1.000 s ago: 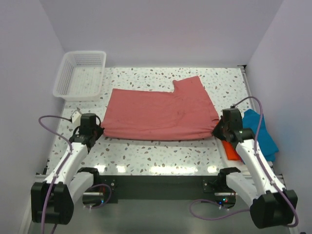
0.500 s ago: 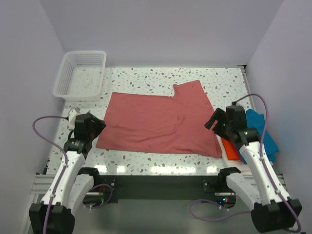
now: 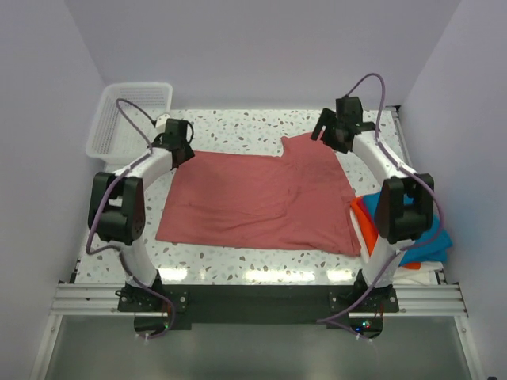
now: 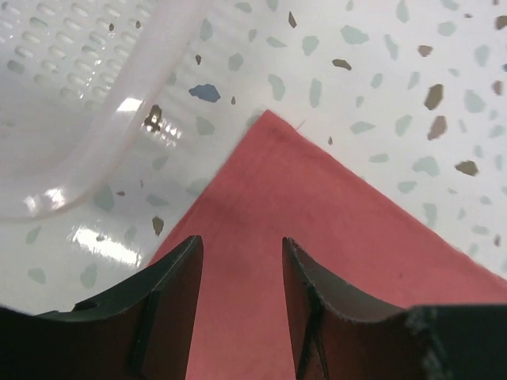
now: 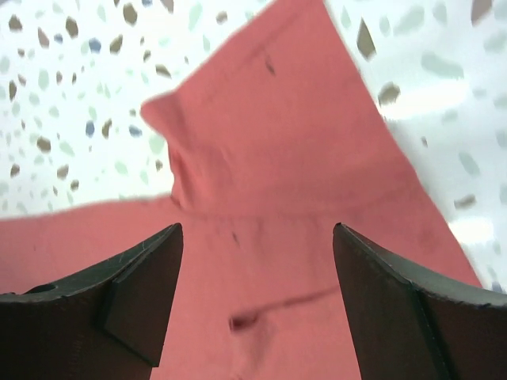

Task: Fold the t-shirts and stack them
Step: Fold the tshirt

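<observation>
The left gripper [image 4: 240, 245] is hanging with its jaws spread apart, nothing pinched between them. The salmon-red t-shirt [image 3: 253, 198] is lying flat on the speckled table [image 3: 238, 123] beneath these jaws; its cloth is filling the gap between the two fingers, and one pointed corner of it is showing just ahead of the fingertips. The white mesh basket [image 3: 131, 127] is sitting ahead of the left-hand finger and off to its outer side, near that corner but apart from the cloth.

The right gripper [image 5: 255, 233] is hovering with its jaws spread wide, also gripping nothing. The shirt's sleeve is lying ahead of the fingertips and centred between them, with its far edge reaching onto bare table beyond the jaws. Neither pair of fingers is touching the cloth.

The teal-blue t-shirt [image 3: 434, 237] and the orange t-shirt [image 3: 366, 226] are lying bunched together well behind the right jaws.
</observation>
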### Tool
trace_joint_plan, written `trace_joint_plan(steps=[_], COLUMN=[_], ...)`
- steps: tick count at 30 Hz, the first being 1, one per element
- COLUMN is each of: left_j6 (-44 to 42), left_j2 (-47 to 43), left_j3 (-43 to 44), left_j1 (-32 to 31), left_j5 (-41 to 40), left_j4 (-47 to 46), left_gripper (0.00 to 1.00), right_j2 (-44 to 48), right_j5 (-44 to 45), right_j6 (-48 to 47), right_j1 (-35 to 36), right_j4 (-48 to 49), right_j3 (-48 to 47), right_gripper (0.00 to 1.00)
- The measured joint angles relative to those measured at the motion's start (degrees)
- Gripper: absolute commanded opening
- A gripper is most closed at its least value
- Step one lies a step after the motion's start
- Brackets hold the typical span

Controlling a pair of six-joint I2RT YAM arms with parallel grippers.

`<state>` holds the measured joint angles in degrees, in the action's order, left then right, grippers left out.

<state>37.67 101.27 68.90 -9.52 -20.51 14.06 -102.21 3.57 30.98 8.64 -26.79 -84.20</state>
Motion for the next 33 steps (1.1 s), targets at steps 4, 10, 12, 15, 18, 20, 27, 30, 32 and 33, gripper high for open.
trace_joint_plan(steps=[4,10,12,15,18,20,27,30,32,33], left_j6=[-2.6,-6.3,-7.3,-8.3,-8.9,-9.3,-10.3,-10.3,-10.3,-10.3], left_j2=[10.9,18.7,19.6,21.4,22.8,23.6,27.3,27.5,27.5,27.5], left_j3=[8.5,15.3,16.7,20.0,22.1,22.9,25.1,25.3,25.3,25.3], left_j1=[0.0,0.0,0.0,0.0,0.0,0.0,0.0,0.0,0.0,0.0], left_j5=[-3.5,-5.9,-6.1,-6.6,-6.8,-6.8,-6.3,-5.7,-5.6,-5.5], left_j4=[2.0,2.3,2.2,2.0,1.7,1.6,1.2,1.1,1.0,1.0], left_gripper=[0.49,0.49,0.49,0.49,0.49,0.49,0.47,0.4,0.37,0.34], right_j2=[-11.0,-19.8,-21.3,-23.2,-24.8,-25.6,-29.2,-31.5,-32.8,-33.6], right_j5=[1.2,3.7,4.7,6.0,6.6,7.2,7.5,7.5,7.7,7.7], right_j6=[-2.2,-5.8,-6.9,-8.5,-9.5,-10.0,-11.7,-12.3,-12.8,-13.0], right_j1=[0.0,0.0,0.0,0.0,-0.1,-0.1,-0.8,-1.2,-1.6,-1.8], right_j4=[1.1,1.4,1.2,1.2,1.2,1.3,0.8,0.6,0.2,0.2], right_j3=[-10.7,-18.5,-20.1,-22.3,-23.7,-23.9,-25.2,-27.5,-29.1,-30.1], right_gripper=[0.79,0.79,0.79,0.79,0.79,0.79,0.79,0.8,0.8,0.8])
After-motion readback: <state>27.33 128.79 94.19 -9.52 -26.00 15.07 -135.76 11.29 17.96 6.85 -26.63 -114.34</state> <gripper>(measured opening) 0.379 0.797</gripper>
